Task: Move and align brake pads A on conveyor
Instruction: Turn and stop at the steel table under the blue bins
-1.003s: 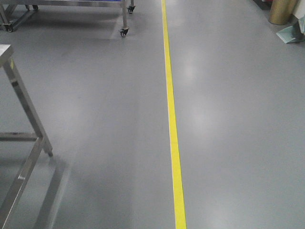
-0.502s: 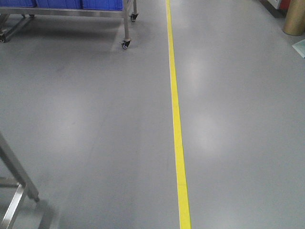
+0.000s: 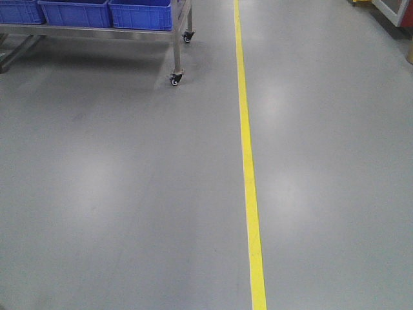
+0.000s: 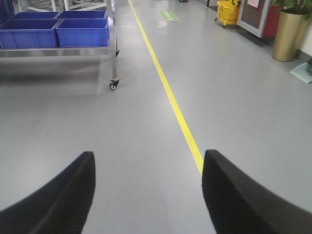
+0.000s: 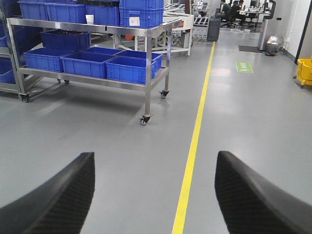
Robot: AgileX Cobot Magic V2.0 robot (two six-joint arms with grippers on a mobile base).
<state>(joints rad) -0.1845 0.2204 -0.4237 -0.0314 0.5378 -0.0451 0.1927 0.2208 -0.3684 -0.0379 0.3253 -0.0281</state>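
- Fingers [image 4: 68, 195] of the left gripper [image 4: 148, 158] are spread wide, two dark rounded tips at the lower corners of the left wrist view, with only grey floor [image 4: 146, 126] between them.
- Fingers [image 5: 63, 195] of the right gripper [image 5: 153, 156] are spread just as wide, two tips, nothing pinched.
- Brake pads A and the conveyor lie outside all three views, so their place relative to the fingers cannot be told.
- Both arms point forward, low and roughly level, out over the floor.
- One yellow floor line [image 3: 248, 168] runs from the near edge to the far edge; in each wrist view it passes between the fingertips, nearer the right-hand one.
- One wheeled steel rack [image 5: 148, 73] stands left of the line, well ahead.
- Three blue crates [image 3: 74, 13] show on its lower shelf in the front view.
- One yellow mop bucket [image 4: 226, 10] and one gold planter [image 4: 288, 34] stand far right.
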